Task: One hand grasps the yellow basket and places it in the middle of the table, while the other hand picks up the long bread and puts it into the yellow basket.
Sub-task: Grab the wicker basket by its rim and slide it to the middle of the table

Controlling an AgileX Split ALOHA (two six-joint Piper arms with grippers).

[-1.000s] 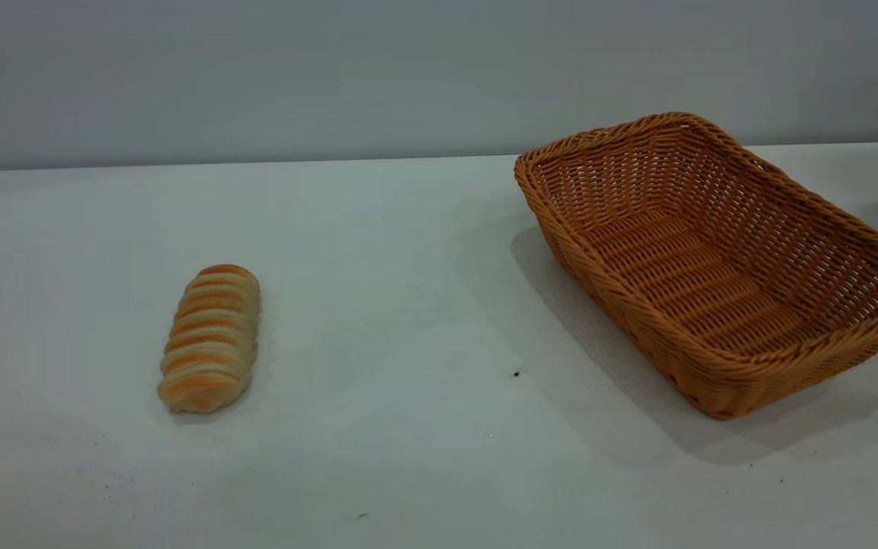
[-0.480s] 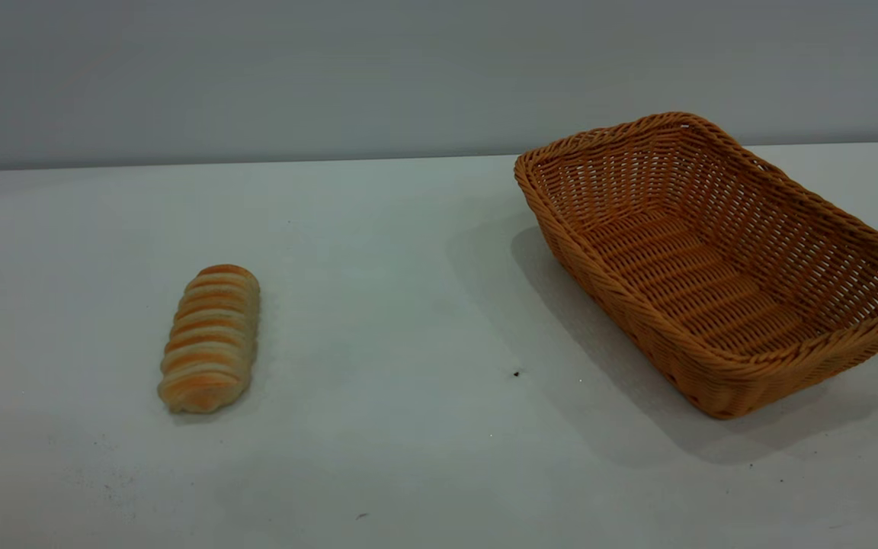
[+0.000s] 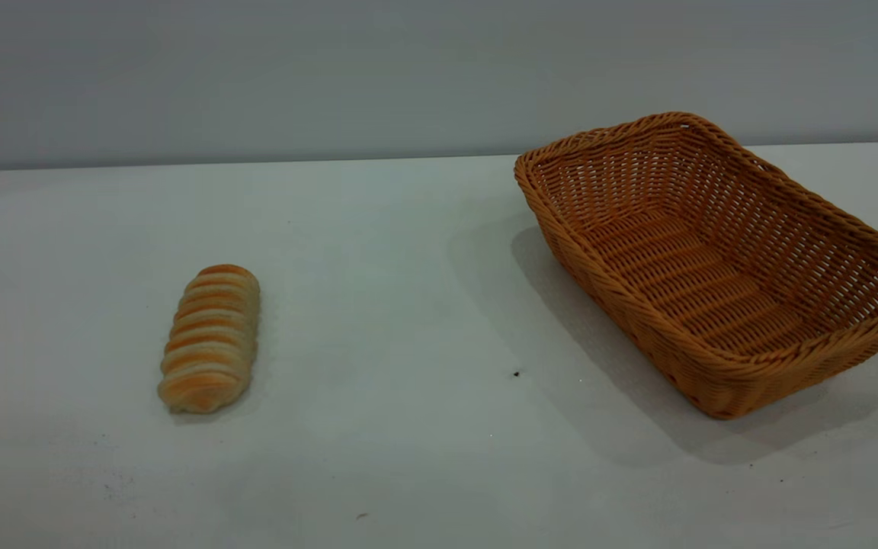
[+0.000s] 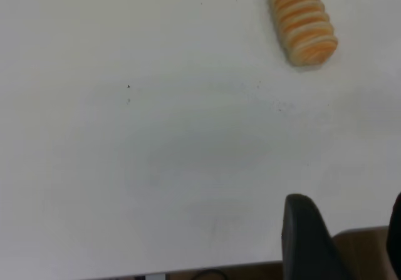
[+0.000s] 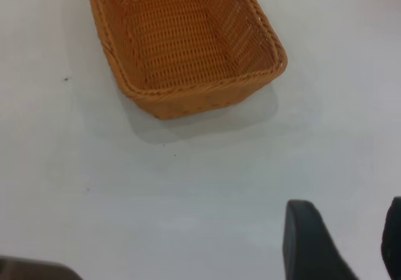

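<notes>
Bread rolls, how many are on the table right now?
1. The long bread lies on the table's left side, apart from the empty yellow basket at right. Nothing hides more.

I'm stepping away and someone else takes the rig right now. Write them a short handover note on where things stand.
Left claw: open, holding nothing, above bare table near its edge, well short of the long bread.
Right claw: open, holding nothing, above the table, short of the yellow basket.
Long bread: lying flat on the table's left side.
Yellow basket: on the right side, nothing in it.
Done: nothing yet.
Left: right claw moves the basket to the middle of the table; left claw picks up the bread and puts it in.
</notes>
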